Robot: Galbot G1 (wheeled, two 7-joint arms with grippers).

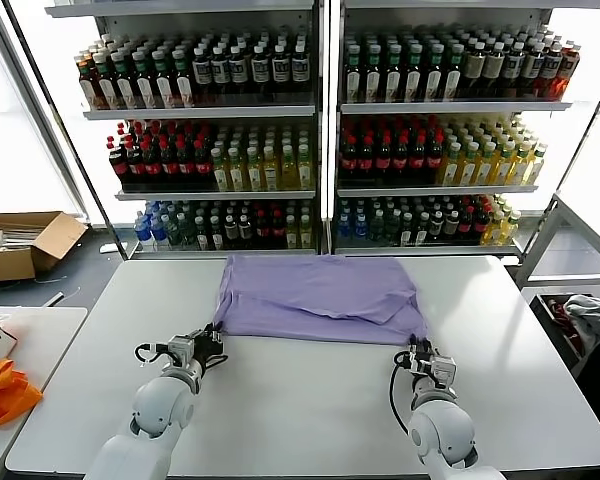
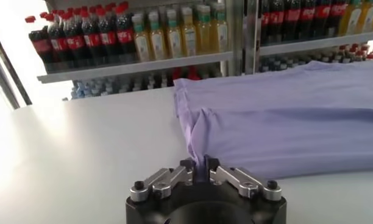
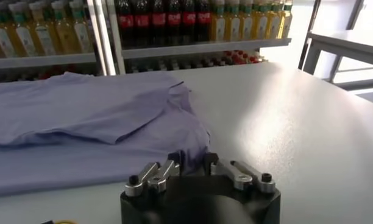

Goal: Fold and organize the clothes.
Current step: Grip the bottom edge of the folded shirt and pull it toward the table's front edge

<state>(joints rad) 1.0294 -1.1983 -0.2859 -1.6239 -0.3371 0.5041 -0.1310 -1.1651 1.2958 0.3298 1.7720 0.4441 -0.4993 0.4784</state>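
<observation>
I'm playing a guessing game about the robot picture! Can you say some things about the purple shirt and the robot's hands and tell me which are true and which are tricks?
1. The purple T-shirt lies on the white table. True.
2. The left hand pinches the shirt's near corner. True.
3. The right hand is far from the shirt, up in the air. False: it is shut on the shirt's other near corner.
4. The shirt hangs on a shelf. False: the shelves hold bottles.
5. An orange bag sits on the side table. True.

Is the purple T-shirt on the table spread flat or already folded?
Partly folded: the T-shirt lies on the table with one layer doubled over another, and a sleeve edge shows atop the lower layer.
</observation>
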